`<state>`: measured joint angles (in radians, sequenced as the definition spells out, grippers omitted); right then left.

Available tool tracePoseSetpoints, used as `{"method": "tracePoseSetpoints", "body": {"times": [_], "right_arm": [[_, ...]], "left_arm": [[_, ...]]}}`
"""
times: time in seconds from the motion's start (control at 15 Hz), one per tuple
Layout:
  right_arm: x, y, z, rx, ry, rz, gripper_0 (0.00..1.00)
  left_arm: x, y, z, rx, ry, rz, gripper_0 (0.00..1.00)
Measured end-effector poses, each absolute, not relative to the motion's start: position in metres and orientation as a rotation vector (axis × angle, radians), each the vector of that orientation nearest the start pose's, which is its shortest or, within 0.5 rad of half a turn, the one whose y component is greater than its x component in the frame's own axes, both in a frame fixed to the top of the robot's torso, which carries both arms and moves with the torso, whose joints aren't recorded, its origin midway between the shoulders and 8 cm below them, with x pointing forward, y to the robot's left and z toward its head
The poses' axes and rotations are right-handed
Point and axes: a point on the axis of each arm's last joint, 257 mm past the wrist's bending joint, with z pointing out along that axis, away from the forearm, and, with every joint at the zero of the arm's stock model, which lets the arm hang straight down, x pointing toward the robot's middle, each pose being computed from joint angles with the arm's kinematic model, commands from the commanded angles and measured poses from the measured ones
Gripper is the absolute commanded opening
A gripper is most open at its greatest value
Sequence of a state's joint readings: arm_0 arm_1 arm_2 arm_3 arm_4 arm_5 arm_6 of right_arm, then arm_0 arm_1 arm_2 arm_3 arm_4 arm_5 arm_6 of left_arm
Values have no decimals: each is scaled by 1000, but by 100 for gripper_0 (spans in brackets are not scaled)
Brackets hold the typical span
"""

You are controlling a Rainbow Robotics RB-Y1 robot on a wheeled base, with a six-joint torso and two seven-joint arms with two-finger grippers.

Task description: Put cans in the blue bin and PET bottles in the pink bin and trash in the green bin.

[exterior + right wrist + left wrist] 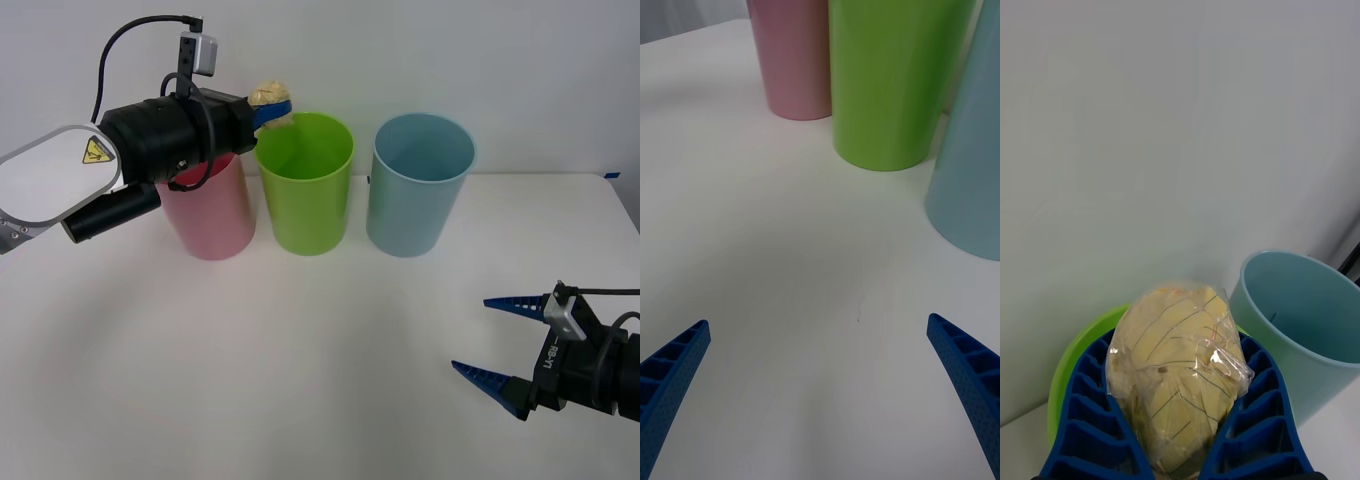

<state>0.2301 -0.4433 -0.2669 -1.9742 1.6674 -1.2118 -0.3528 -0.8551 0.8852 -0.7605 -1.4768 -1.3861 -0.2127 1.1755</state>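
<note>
Upper left of frame, left tool clenches the trash at the green bin's left rim; right tool gapes, idle.

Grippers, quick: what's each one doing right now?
Left gripper: shut on the trash, at the green bin rim.
Right gripper: open, holding nothing, low over the table.

The pink bin, green bin and blue bin stand in a row, left to right, on the tabletop. The trash is above the green bin's left rim.
</note>
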Motion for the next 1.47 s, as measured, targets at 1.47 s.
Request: {"method": "tracePoseSetpoints", "body": {"times": [1.47], "right_arm": [[364,-212,-234,-1009,1771,472,100]], "left_arm": [[637,67,-78,564,1794,-619,0]]}}
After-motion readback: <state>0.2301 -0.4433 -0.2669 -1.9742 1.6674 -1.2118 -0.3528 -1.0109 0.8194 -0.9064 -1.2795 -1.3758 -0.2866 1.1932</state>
